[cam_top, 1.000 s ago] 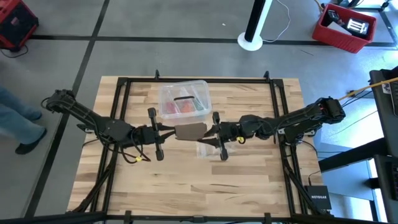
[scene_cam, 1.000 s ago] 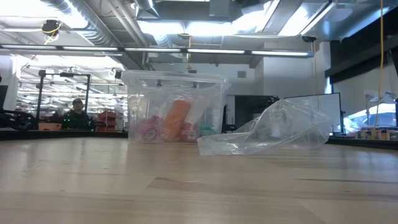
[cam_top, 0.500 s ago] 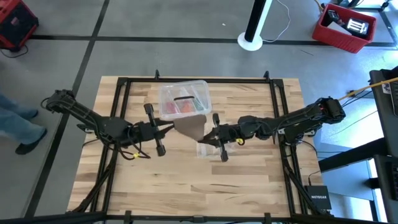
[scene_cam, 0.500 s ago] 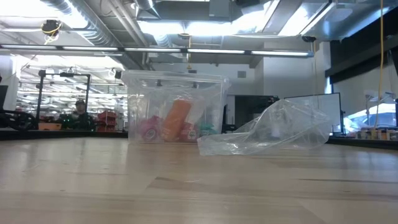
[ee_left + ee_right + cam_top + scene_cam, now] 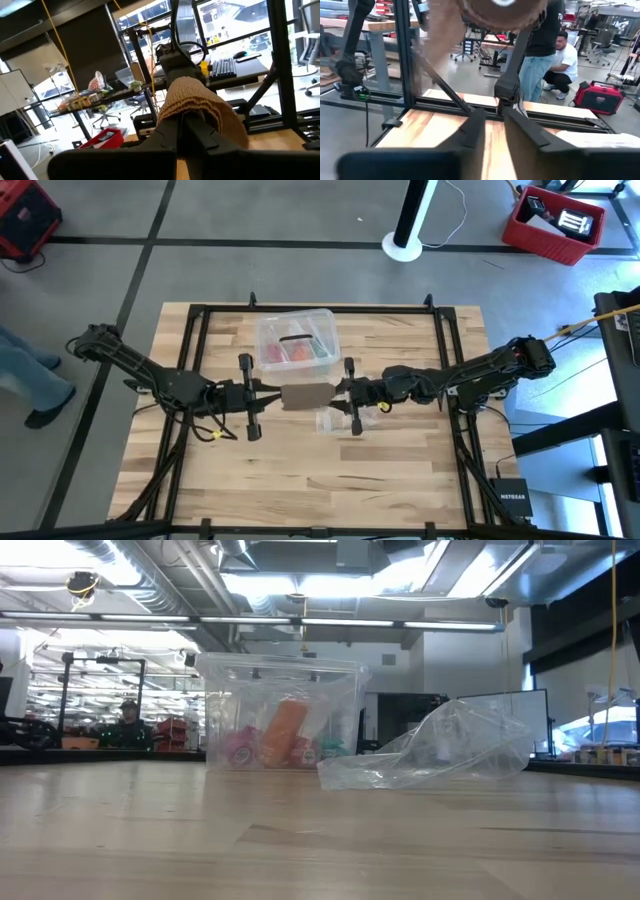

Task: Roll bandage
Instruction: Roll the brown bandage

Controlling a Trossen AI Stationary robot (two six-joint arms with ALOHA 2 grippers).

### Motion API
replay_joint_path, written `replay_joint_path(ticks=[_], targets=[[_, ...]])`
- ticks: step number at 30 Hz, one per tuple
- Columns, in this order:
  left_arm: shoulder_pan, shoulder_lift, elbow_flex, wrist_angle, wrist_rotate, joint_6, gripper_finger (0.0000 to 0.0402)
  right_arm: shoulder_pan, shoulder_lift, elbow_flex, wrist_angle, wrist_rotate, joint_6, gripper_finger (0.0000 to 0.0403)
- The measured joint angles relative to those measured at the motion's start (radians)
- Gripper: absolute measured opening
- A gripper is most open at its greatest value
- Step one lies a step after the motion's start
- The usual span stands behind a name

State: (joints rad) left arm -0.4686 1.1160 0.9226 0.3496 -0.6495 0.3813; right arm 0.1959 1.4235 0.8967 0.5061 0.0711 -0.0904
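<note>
High view gives us the best read on things: the bandage (image 5: 306,394) hangs in mid-air between the two arms over the middle of the table (image 5: 300,490), just in front of the clear plastic box (image 5: 296,340) and beside the crinkled plastic bag (image 5: 331,421). From up there it shows as a short brown slab rather than a long strip, so we'd guess a fair part of it is already wound up, but we honestly can't tell how much is rolled and how much is just bunched or folded. The left gripper (image 5: 262,393) is clamped tight on its end of the fabric; in the left wrist view we see the tan knit (image 5: 192,102) draped right over the closed fingers (image 5: 192,132). The right gripper (image 5: 341,394) sits at the other end, touching or nearly touching the fabric, and in its own wrist view the fingers (image 5: 525,131) stand a little apart with the bandage (image 5: 500,12) above them, so whether it's actually gripping we can't tell. Both arms reach in high from opposite sides, wrists turned, grippers facing each other. Low view shows only the box and bag on the table, so the bandage isn't resting there.
</note>
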Motion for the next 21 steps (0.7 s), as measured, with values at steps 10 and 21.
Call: replay_joint_path(ticks=[10,21], targets=[[0.0,0.0,0.0,-0.003,0.0,0.012,0.0,0.0,-0.033,0.0,-0.048,0.0,-0.049,0.0199],[0.0,-0.001,0.0,-0.018,-0.001,0.02,0.0,0.0,-0.055,0.0,-0.072,0.0,-0.049,0.0227]])
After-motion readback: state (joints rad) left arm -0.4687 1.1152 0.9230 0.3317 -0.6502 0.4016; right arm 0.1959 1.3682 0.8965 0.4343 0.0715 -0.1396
